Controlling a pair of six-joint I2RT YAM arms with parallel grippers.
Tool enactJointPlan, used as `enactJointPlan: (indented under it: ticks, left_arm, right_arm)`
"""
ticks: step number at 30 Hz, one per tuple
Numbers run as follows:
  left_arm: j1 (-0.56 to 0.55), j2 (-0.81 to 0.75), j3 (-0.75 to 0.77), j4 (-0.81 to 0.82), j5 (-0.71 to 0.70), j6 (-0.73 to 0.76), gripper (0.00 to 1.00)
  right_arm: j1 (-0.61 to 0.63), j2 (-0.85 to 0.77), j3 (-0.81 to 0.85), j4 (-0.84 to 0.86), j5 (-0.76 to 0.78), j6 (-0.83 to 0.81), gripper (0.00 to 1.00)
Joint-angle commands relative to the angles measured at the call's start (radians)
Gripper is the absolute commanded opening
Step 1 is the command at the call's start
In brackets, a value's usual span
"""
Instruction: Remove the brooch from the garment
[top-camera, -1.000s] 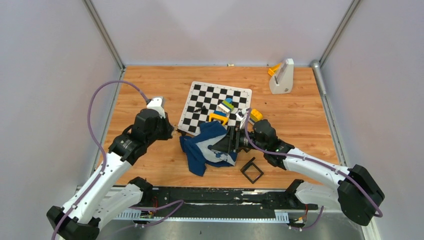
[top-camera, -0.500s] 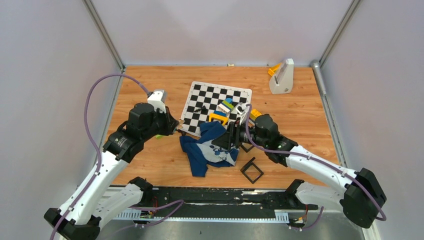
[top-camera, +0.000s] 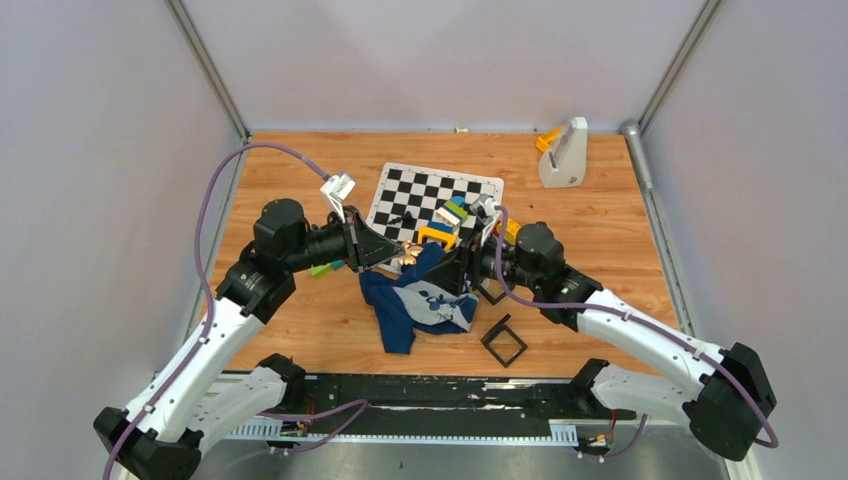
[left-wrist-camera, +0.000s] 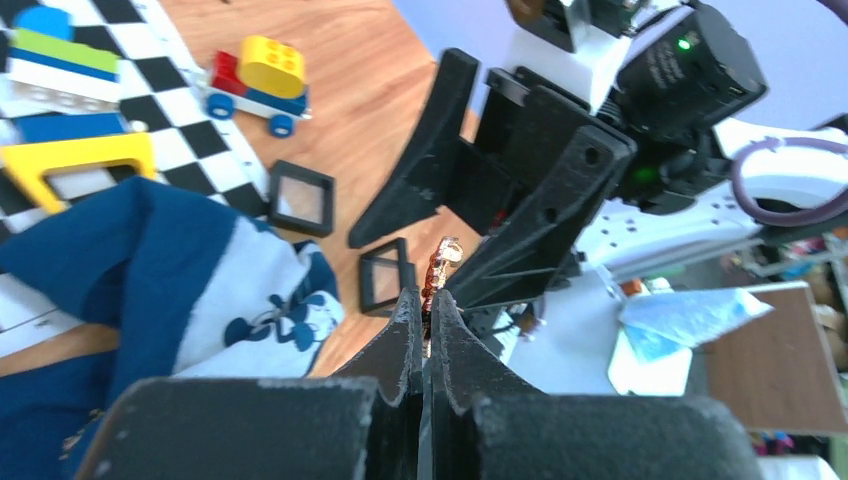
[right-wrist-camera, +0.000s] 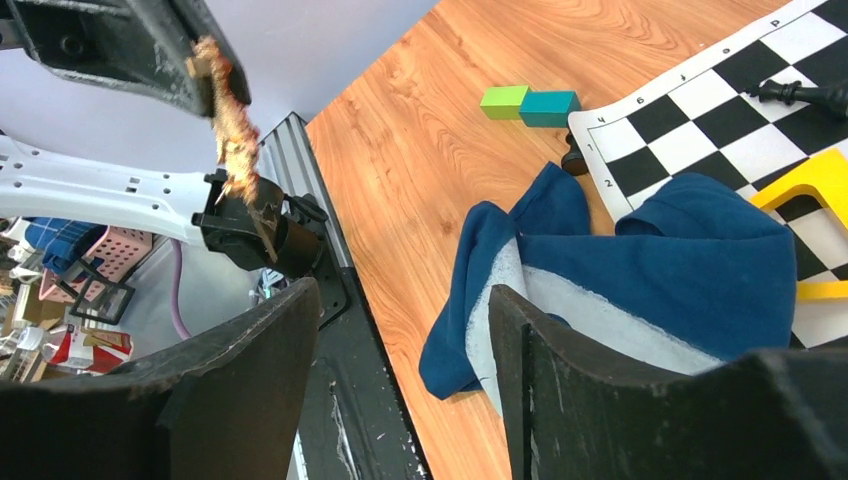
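The garment (top-camera: 420, 296), a dark navy shirt with a grey-white printed patch, lies crumpled at the near edge of the checkered mat; it also shows in the left wrist view (left-wrist-camera: 150, 250) and the right wrist view (right-wrist-camera: 660, 260). My left gripper (top-camera: 404, 250) is shut on the brooch (left-wrist-camera: 440, 268), a tiny orange-red leaf pin held in the air, clear of the cloth. The brooch also shows in the right wrist view (right-wrist-camera: 232, 120). My right gripper (top-camera: 452, 272) is open and empty, its jaws over the shirt's right side, facing the left gripper (left-wrist-camera: 427, 300).
The checkered mat (top-camera: 432, 196) carries toy blocks (top-camera: 447, 220) and a chess piece (right-wrist-camera: 800, 95). Black square frames (top-camera: 503, 341) lie right of the shirt. Green and teal blocks (right-wrist-camera: 528, 102) sit left of the mat. A white stand (top-camera: 563, 155) is at the back right.
My left gripper has swung right and now points at the shirt's top edge, close to the right gripper. The right gripper has shifted slightly away from me.
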Motion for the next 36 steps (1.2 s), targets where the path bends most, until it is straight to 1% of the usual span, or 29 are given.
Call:
enactJointPlan:
  ticks: [1,8,15,22,28,31,36]
  left_arm:
    - [0.003,0.011,-0.030,0.167,0.155,-0.098,0.00]
    - [0.004,0.033,-0.053,0.201,0.169,-0.115,0.00]
    - [0.004,0.048,-0.059,0.187,0.150,-0.093,0.00]
    - [0.004,0.052,-0.066,0.178,0.153,-0.080,0.00]
    - [0.004,0.039,-0.079,0.185,0.172,-0.082,0.00]
    - [0.004,0.032,-0.090,0.203,0.190,-0.088,0.00]
    - [0.004,0.025,-0.108,0.217,0.215,-0.092,0.00]
  right_arm:
    - [0.009,0.031,0.055,0.080,-0.041,-0.045,0.64]
    - [0.018,0.048,0.043,0.151,-0.078,-0.040,0.64]
    - [0.019,-0.006,0.017,0.187,-0.098,-0.017,0.63]
    - [0.019,-0.012,0.037,0.164,-0.113,-0.006,0.56]
    - [0.018,0.003,0.052,0.164,-0.127,0.012,0.53]
    - [0.018,0.010,0.061,0.162,-0.131,0.033,0.48]
    - [0.017,0.016,0.074,0.164,-0.150,0.060,0.47]
